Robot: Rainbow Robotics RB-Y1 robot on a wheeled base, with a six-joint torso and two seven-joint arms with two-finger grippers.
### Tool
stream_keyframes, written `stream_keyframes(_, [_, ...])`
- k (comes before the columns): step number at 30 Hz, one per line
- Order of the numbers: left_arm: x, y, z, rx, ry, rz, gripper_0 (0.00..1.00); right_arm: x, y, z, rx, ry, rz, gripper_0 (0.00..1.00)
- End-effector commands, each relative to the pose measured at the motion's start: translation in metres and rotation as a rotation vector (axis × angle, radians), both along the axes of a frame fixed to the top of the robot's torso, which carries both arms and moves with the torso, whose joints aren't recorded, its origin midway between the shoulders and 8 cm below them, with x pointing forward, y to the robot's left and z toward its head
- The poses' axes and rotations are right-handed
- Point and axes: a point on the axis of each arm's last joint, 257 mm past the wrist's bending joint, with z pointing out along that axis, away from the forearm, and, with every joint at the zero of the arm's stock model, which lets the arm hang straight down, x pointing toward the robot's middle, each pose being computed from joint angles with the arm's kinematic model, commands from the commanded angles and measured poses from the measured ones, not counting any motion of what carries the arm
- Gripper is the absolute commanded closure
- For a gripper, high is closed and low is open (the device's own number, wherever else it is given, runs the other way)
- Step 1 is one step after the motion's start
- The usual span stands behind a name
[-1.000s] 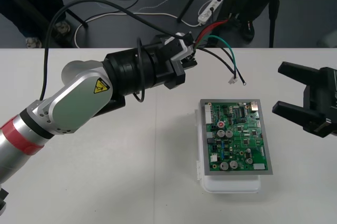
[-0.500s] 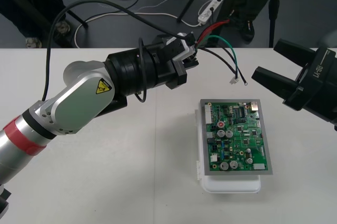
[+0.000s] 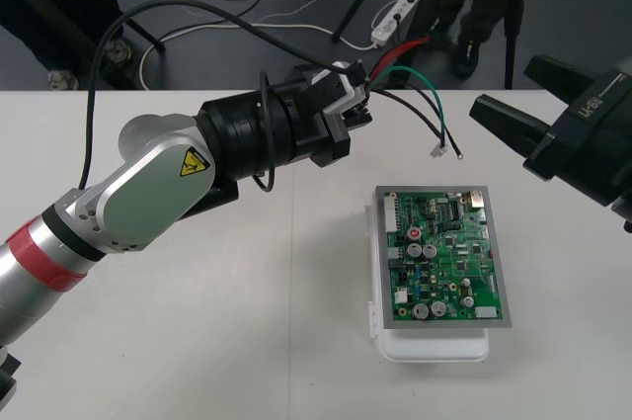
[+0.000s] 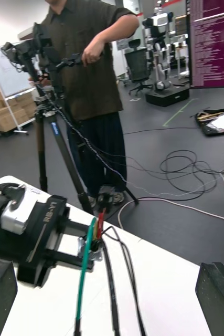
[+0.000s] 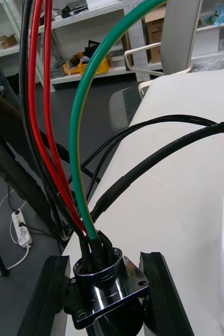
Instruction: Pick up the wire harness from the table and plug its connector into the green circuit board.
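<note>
Two grippers are hovering over the light table [image 3: 247, 321]; the left gripper [image 3: 356, 96] is standing above the table's far edge, and its black fingers [image 5: 51, 294] are clamping the flanged round metal socket [image 5: 107, 294] of the wire harness [image 3: 415, 109] between them; the harness is therefore held up above the table, its red, green and black wires fanning out from the socket toward the right; the small connector [image 3: 435, 151] on one black wire is dangling just beyond the far edge of the green circuit board [image 3: 444, 257], apart from it and plugged into nothing. The board is lying flat on its white base [image 3: 434, 346], with no wire touching it. The right gripper [image 3: 523, 94] is hanging to the right of the wire ends, its fingers spread wide and gripping nothing, pointing toward the harness. Judging by this, the pick-up is looking done and the plugging is not yet begun; the connector end is probably needing a grasp of its own, likely by the right gripper, before anyone is seating it in the board.
</note>
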Motion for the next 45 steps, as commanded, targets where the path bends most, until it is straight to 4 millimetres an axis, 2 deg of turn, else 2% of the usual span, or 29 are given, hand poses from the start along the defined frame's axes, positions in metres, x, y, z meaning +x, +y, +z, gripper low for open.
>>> stream_keyframes(1, [-0.001,-0.015,0.028,-0.1,-0.01,0.002,1.0,-0.001,0.032,0.017,0.068,0.023,0.049,0.0])
stream_keyframes(11, [0.0,-0.015,0.03,-0.102,-0.021,0.007,1.0,0.006,0.043,0.011,0.1,0.051,0.03,0.0])
stream_keyframes(18, [-0.002,-0.019,0.032,-0.116,-0.015,0.001,1.0,0.013,0.044,0.018,0.081,0.035,0.01,0.0])
stream_keyframes(26, [-0.002,-0.018,0.033,-0.114,-0.017,0.003,1.0,0.024,0.054,0.023,0.059,0.029,-0.01,0.0])
stream_keyframes(39, [-0.004,-0.023,0.034,-0.122,-0.016,-0.004,1.0,0.039,0.058,0.018,0.042,0.032,-0.016,0.0])
stream_keyframes(45, [-0.005,-0.025,0.034,-0.123,-0.018,-0.006,1.0,0.04,0.058,0.017,0.043,0.037,-0.018,0.0])
